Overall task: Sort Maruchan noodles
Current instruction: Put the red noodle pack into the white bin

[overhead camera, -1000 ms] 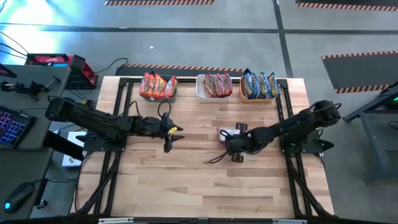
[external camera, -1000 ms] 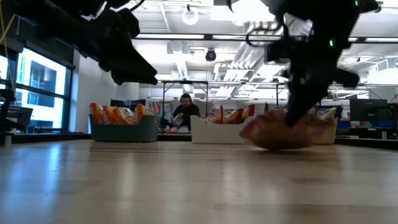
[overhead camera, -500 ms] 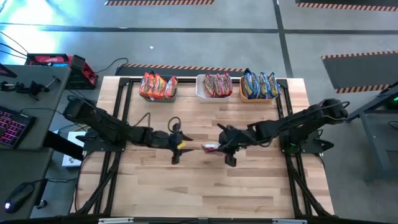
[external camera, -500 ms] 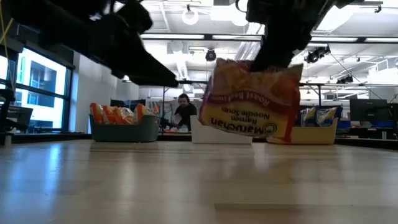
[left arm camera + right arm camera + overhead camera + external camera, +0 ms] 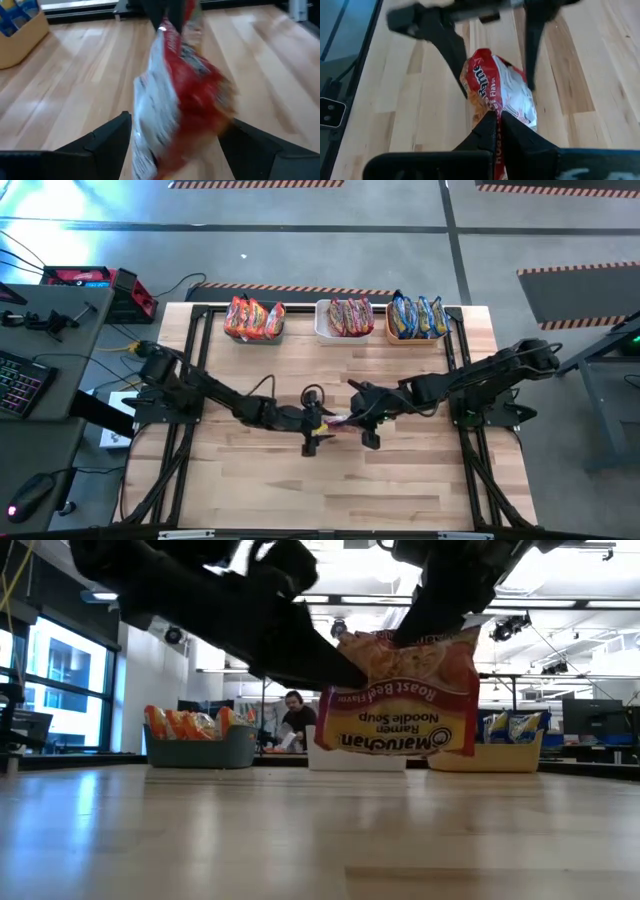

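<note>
A white-maroon Maruchan noodles packet [image 5: 400,700] hangs over the middle of the table, clear of the wood, its label upside down. My right gripper [image 5: 495,117] is shut on it. My left gripper [image 5: 175,130] has come in from the table's left and is open. Its two fingers [image 5: 452,47] stand on either side of the packet's free end [image 5: 180,110]; I cannot tell whether they touch it. At the far edge, more noodle packets stand on edge in three bins. My right gripper pinches the packet's upper edge [image 5: 425,638] between its two shut fingers, coming slantwise from above and from the table's right. The packet hangs below the fingers, lifted clear of the table, its printed face toward the near edge.
Along the far edge stand a dark-blue bin [image 5: 254,320] with orange-red packets, a white bin [image 5: 350,317] with white-maroon packets and an orange bin [image 5: 418,318] with yellow-blue packets. A person [image 5: 296,720] sits in the room beyond. Bare wood stretches toward the near edge.
My right gripper has lifted the packet off the table and carried it up and toward the table's middle, where it now hangs. My left gripper has moved toward the table's right edge and down, until its fingers flank the packet.
</note>
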